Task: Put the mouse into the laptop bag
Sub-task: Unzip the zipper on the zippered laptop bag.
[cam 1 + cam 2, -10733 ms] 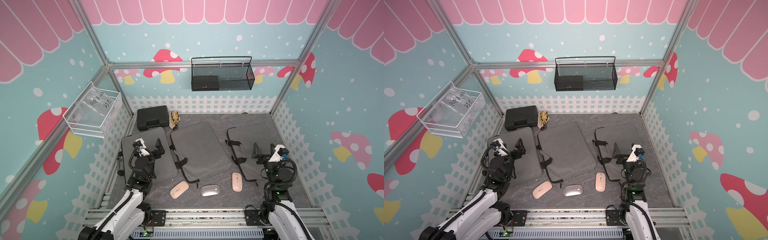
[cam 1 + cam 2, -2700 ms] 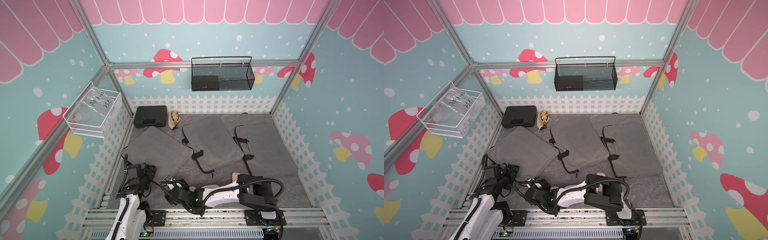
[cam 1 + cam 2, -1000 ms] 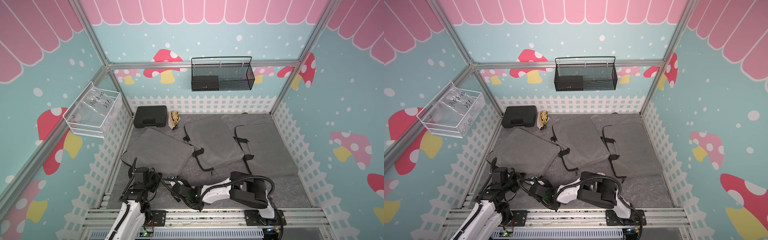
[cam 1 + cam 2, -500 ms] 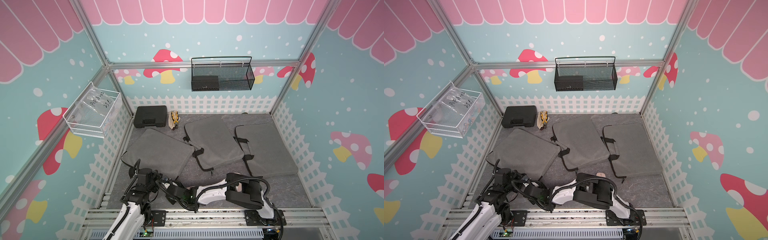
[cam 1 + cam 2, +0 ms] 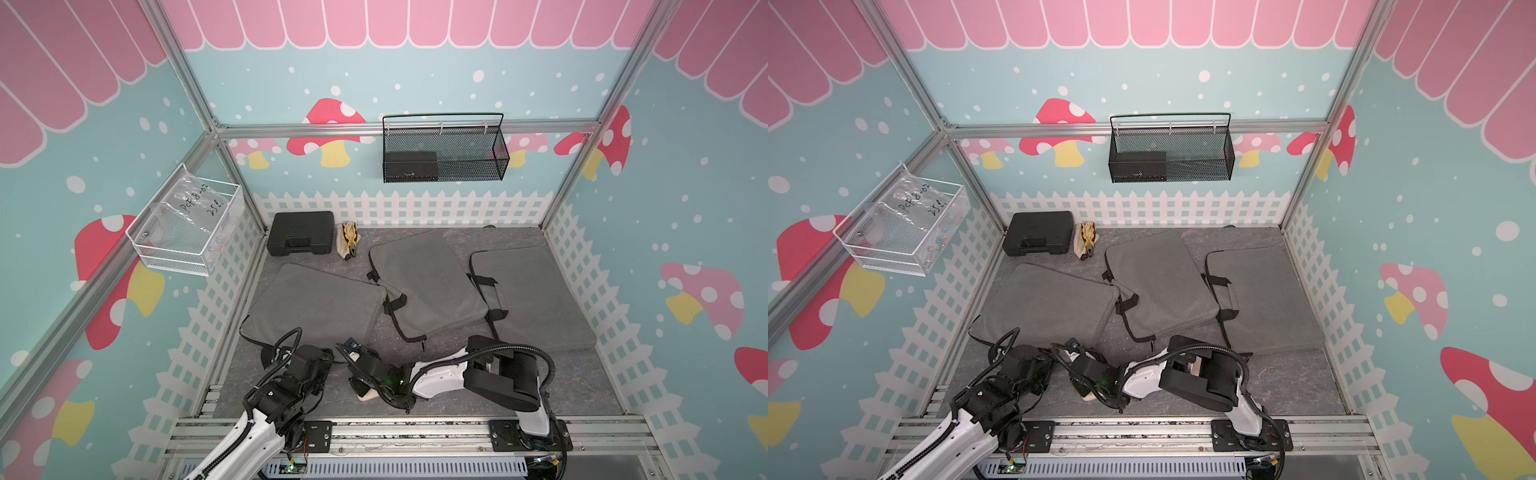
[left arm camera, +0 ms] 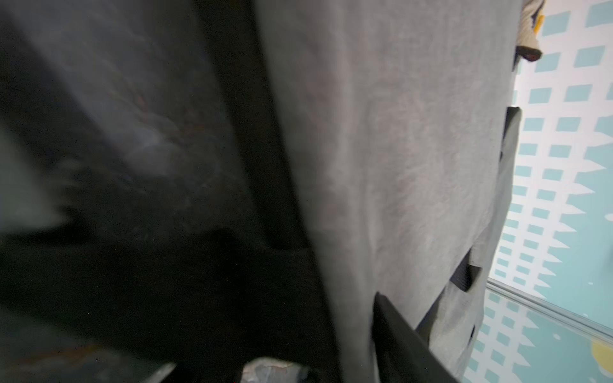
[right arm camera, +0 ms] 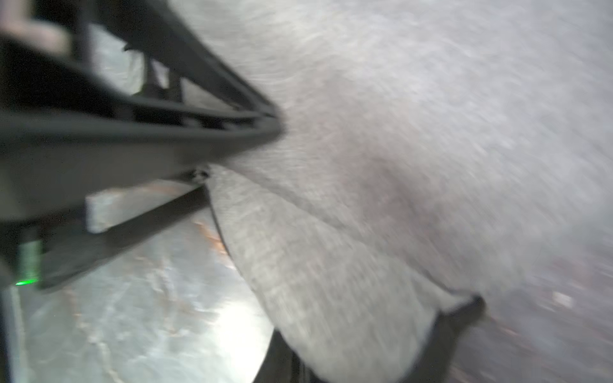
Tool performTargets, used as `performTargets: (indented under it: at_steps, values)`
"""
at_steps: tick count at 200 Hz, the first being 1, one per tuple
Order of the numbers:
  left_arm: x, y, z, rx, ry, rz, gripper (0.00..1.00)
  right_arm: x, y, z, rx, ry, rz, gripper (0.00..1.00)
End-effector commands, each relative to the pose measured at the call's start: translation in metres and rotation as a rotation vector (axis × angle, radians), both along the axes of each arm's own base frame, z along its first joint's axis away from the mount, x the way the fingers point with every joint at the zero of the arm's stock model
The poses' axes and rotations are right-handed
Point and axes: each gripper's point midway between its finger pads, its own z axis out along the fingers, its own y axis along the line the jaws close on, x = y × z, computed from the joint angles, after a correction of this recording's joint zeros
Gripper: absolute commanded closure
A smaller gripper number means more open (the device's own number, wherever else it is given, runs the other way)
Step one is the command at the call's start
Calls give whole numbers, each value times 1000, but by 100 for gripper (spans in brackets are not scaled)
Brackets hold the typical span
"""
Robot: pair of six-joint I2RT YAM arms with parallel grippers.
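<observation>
Grey bench (image 5: 582, 386) space is crowded at the front: the pink mouse (image 5: 366, 397) lies under the right arm, outside the nearest bag (image 5: 316, 303). Our right tool (image 7: 277, 127) is closed against that bag's cloth; whether the left tool (image 5: 320, 359) is wide or narrow we cannot tell. We fear the low right arm could knock the mouse away or drag the bag.

Mouse (image 5: 367, 398) mostly out of sight beneath right arm (image 5: 436, 376).

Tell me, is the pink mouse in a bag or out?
Out. The pink mouse lies on the gray mat, partly hidden under the right arm.
</observation>
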Motion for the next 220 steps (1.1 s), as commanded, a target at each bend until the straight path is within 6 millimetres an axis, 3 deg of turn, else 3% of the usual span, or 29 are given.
performTargets:
  at_steps: [1, 15, 18, 34, 77, 90, 126, 129, 151, 174, 220]
  values:
    - [6, 15, 17, 124, -16, 14, 16, 37, -34, 14, 23, -25, -156, 100]
    - [11, 15, 28, 176, -27, -23, 6, 50, -52, 5, 2, -14, -198, 100]
    - [12, 17, 30, 196, -30, -22, 5, 53, -53, 17, 25, -20, -206, 100]
    - [15, 21, 38, 241, -29, -28, 0, 66, -68, 18, 19, -22, -243, 100]
    - [11, 31, 36, 268, 5, -17, 1, 91, -88, 17, 1, -30, -300, 100]
    - [8, 35, 35, 281, 15, -18, 1, 96, -89, 14, -4, -26, -307, 100]
    - [-9, 82, 33, 376, 105, 79, 1, 111, -89, 14, -11, -28, -329, 100]
    - [-10, 84, 32, 368, 118, 76, 1, 111, -91, 2, -35, -18, -330, 100]
    - [-17, 97, 22, 312, 182, 94, 1, 123, -88, -6, -51, -6, -337, 100]
    - [-20, 105, 9, 259, 232, 121, 0, 135, -79, -13, -61, 14, -331, 100]
    - [-13, 101, -10, 191, 247, 121, 1, 152, -73, -23, -93, 33, -336, 100]
